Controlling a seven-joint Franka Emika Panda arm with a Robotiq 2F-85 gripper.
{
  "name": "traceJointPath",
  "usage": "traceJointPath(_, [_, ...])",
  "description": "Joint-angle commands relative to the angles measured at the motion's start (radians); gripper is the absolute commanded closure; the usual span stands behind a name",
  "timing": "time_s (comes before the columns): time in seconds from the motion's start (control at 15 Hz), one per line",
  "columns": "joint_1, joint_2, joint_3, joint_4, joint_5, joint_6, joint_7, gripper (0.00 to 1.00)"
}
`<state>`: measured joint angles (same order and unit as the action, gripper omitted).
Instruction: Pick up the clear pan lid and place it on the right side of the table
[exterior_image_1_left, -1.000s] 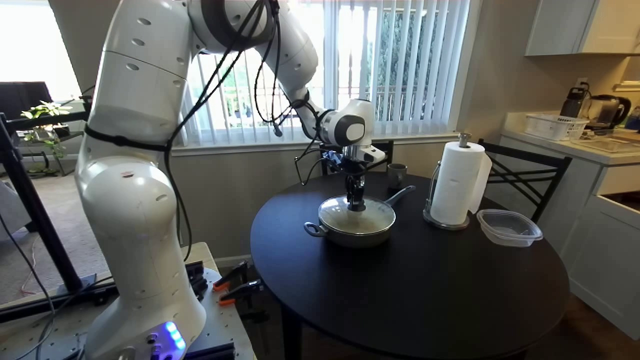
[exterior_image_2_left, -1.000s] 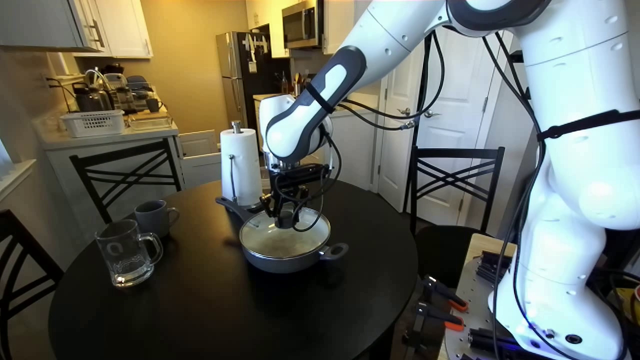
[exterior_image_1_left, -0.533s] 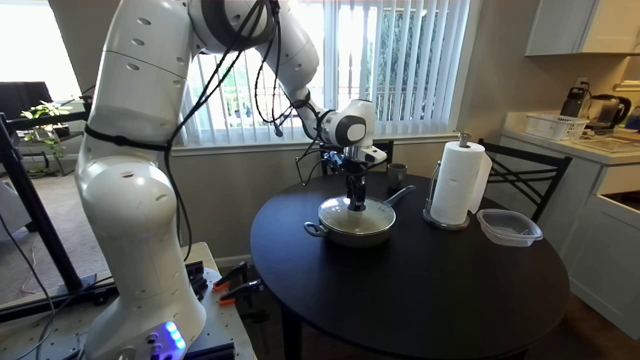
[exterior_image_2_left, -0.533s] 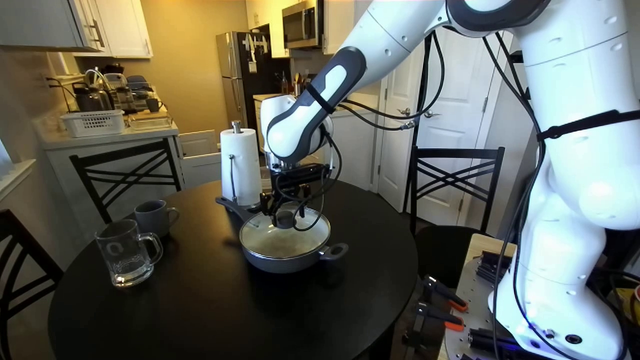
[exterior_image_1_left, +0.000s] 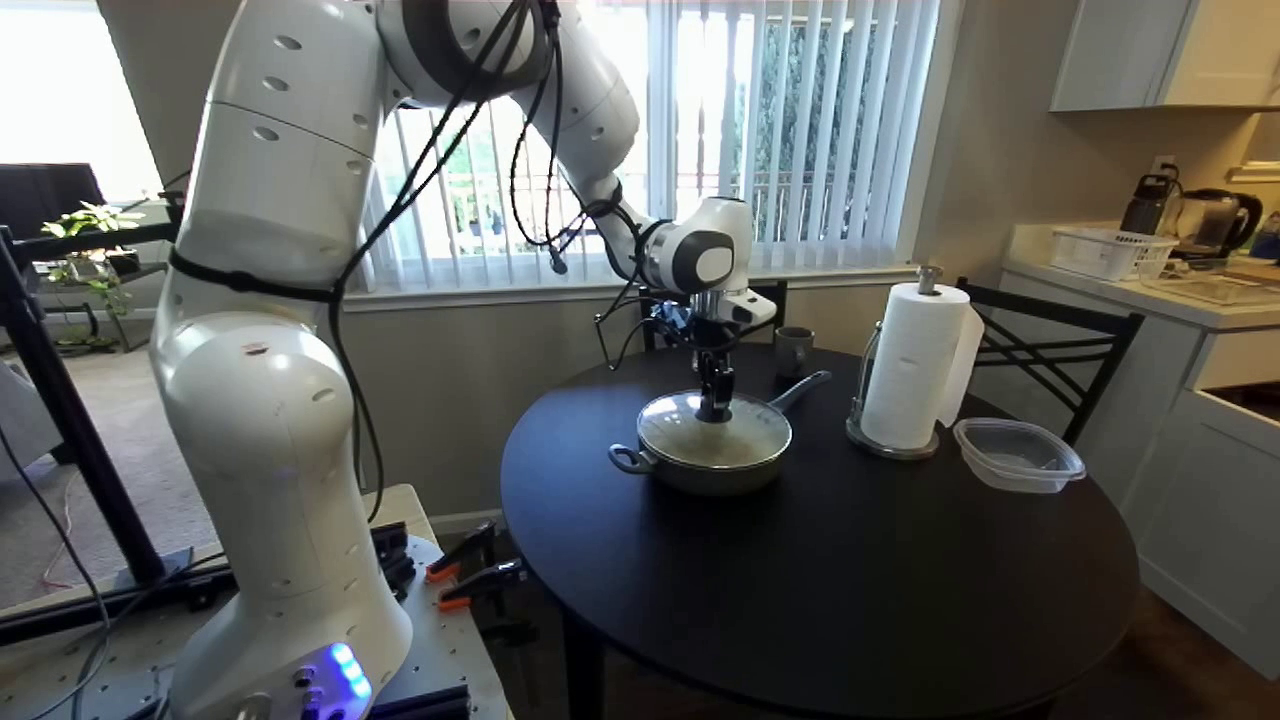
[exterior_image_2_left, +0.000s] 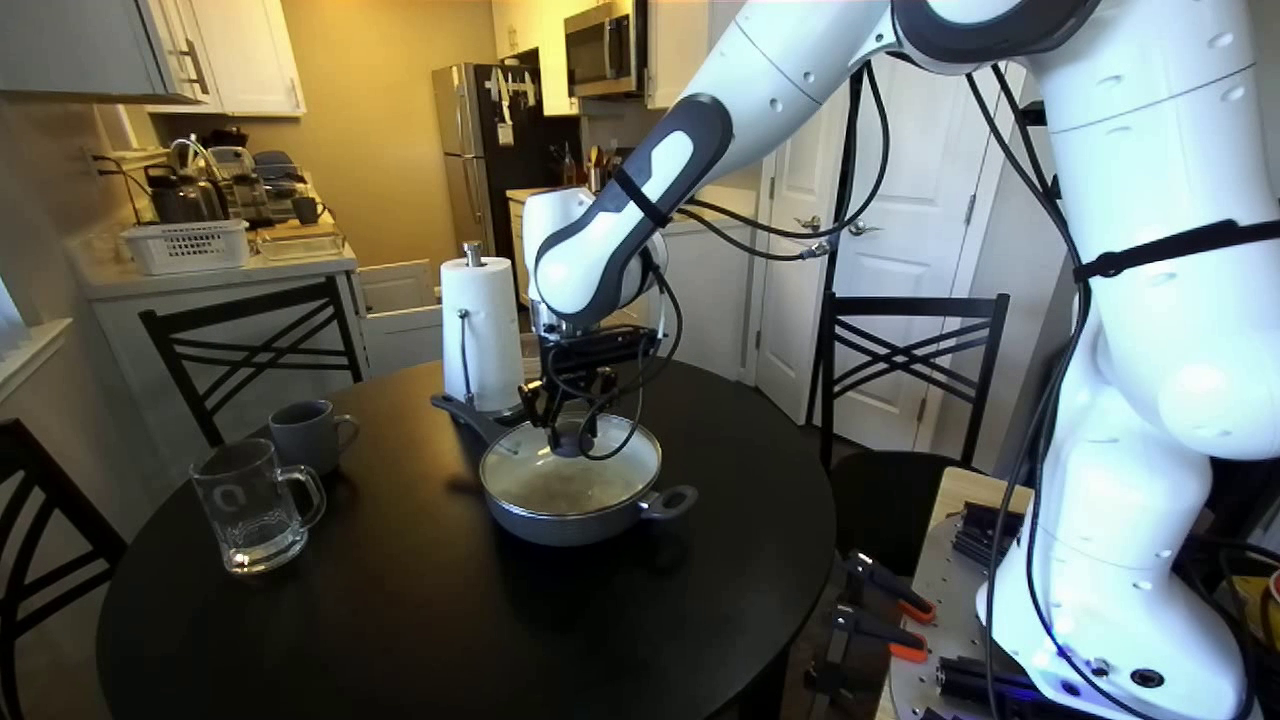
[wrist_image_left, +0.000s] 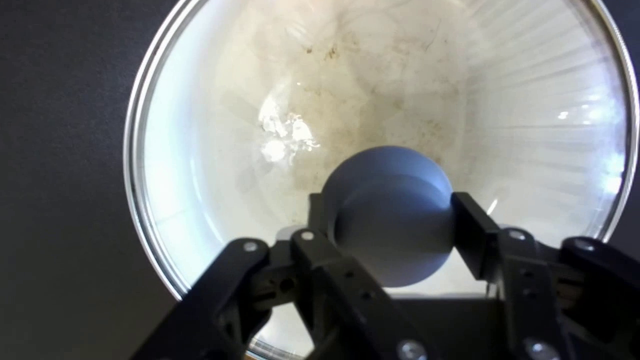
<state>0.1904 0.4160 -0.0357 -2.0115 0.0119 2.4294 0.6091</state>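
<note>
The clear pan lid (exterior_image_1_left: 680, 435) lies level on the grey pan (exterior_image_1_left: 715, 482), on the dark round table (exterior_image_1_left: 850, 600). The lid (exterior_image_2_left: 565, 490) and pan (exterior_image_2_left: 565, 528) also show in an exterior view. In the wrist view the lid's glass (wrist_image_left: 225, 150) and metal rim fill most of the picture, with its round dark knob (wrist_image_left: 392, 225) in front. My gripper (wrist_image_left: 385, 210) has a finger pad against each side of the knob; the knob fills the gap. In both exterior views the gripper (exterior_image_1_left: 715, 408) points straight down at the lid's centre and hides part of the knob.
A paper towel roll (exterior_image_1_left: 920, 370) on a stand and a see-through plastic bowl (exterior_image_1_left: 1018, 460) stand beyond the pan's long handle (exterior_image_1_left: 800, 390). A grey mug (exterior_image_2_left: 305, 437) and a glass mug (exterior_image_2_left: 250, 510) stand on the table. Chairs stand around it.
My gripper has shifted very slightly over the lid, and its fingers are farther apart on the knob than half a second ago. The lid and pan have not moved.
</note>
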Motion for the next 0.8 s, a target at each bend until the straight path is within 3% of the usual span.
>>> traceJointPath(0.0, [0.018, -0.005, -0.014, -0.007, -0.028, 0.028, 0.041, 0.66])
traceJointPath(0.73, [-0.016, -0.169, -0.026, -0.074, -0.023, -0.005, -0.008, 0.67])
